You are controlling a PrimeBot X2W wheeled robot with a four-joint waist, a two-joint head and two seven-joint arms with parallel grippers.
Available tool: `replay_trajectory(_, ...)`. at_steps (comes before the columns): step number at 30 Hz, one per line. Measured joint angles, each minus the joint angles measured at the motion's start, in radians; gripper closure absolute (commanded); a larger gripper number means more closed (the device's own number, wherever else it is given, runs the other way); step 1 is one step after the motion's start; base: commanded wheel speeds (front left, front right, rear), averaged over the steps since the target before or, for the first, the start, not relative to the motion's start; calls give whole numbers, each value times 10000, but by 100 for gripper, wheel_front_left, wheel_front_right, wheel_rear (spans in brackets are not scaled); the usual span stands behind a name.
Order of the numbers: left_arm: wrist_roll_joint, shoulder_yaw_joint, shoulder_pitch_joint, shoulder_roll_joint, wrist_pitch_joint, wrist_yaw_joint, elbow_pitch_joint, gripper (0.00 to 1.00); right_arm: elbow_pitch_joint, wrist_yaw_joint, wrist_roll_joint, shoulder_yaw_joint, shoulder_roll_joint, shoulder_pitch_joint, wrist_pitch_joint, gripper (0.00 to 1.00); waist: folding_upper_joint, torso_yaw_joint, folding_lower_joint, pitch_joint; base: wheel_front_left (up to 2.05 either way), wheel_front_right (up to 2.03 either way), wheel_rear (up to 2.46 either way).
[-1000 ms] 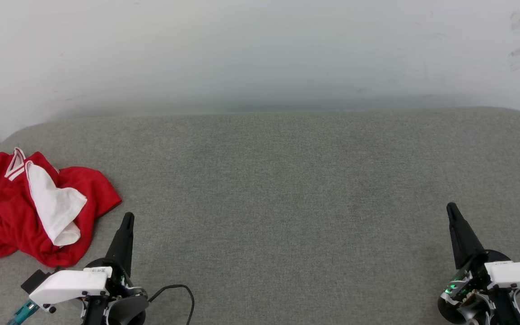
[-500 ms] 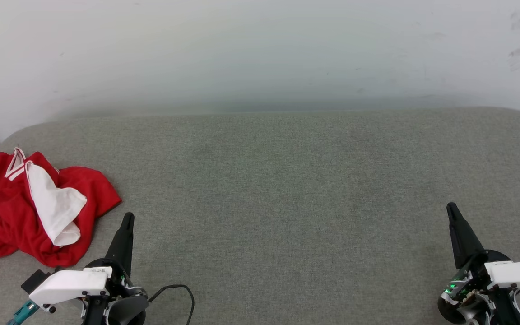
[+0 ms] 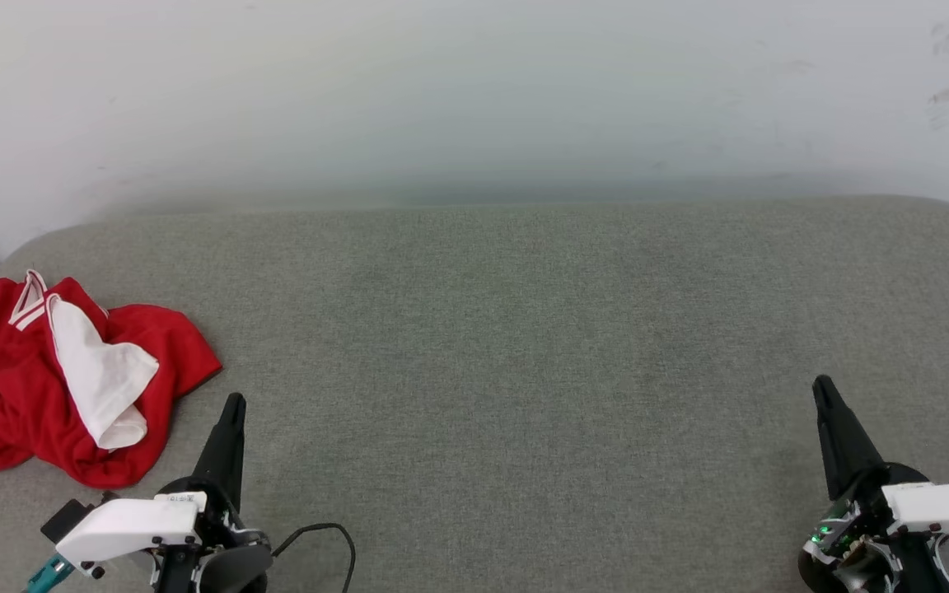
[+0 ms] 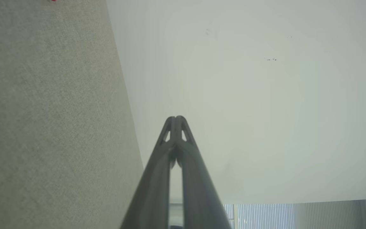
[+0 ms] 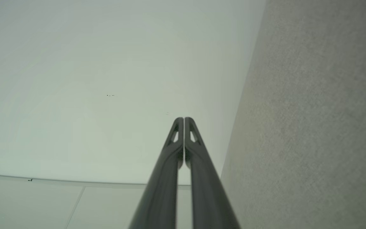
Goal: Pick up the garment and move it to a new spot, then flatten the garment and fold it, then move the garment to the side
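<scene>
The garment [image 3: 21, 395], a red T-shirt with a white sleeve lying across it and striped trim near its top, sits crumpled at the left edge of the grey padded table [image 3: 507, 346]. My left gripper [image 3: 233, 401] stands shut just to the right of the garment's lower hem, apart from the cloth and holding nothing. In the left wrist view its fingers [image 4: 176, 120] press tip to tip. Far off at the lower right, my right gripper [image 3: 820, 384] is shut and empty too, its fingers [image 5: 184, 121] closed together in the right wrist view.
A pale wall [image 3: 474, 91] rises behind the table's rounded far edge. A black cable [image 3: 334, 535] loops beside my left wrist. Bare grey surface stretches between the two grippers.
Both grippers have slipped back a little toward the bottom of the head view. The garment lies as before.
</scene>
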Motion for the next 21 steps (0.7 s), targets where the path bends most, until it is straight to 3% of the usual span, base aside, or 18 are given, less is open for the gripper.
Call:
replay_trajectory(10, 150, -88, 440, -54, -270, 2, 236, 0, 372, 0, -213, 25, 6, 472, -263, 0, 0, -3, 0, 10, 0, 0, 0)
replay_trajectory(21, 1818, 42, 440, -52, -782, 92, -280, 0, -280, 0, -2159, -58, 10, 476, -780, 0, 0, 0, 0, 52, 0, 0, 0)
